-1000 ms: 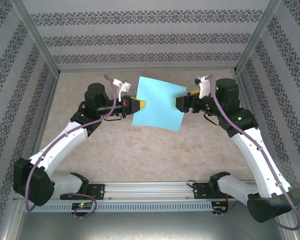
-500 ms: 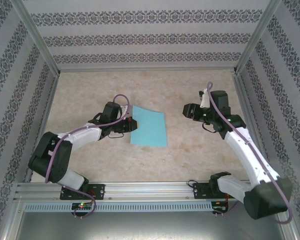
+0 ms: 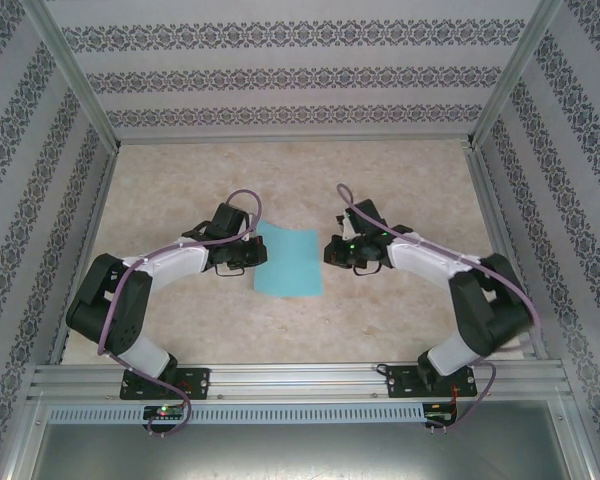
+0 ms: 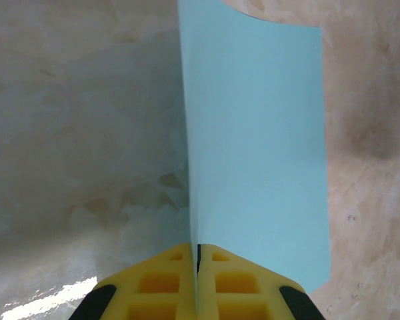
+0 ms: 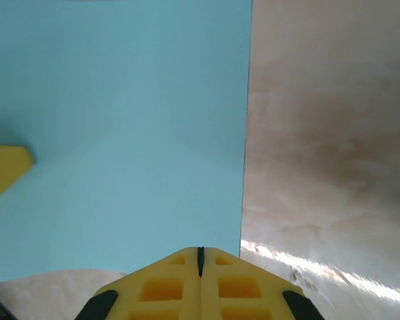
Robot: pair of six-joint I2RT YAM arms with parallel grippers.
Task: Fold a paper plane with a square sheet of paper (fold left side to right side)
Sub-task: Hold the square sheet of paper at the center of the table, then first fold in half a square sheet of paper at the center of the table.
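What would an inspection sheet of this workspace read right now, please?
Surface: beige marbled table, some glare in the wrist views.
Job's things: square sheet of paper, turquoise, lying on the table.
Clutter: nothing seen.
Grippers: left gripper shut on the sheet's left edge; right gripper shut, its tip at the sheet's right edge, contact unclear.
Cables: purple cable along each arm, away from the paper.
Surroundings: patterned walls; metal rail at the near edge.
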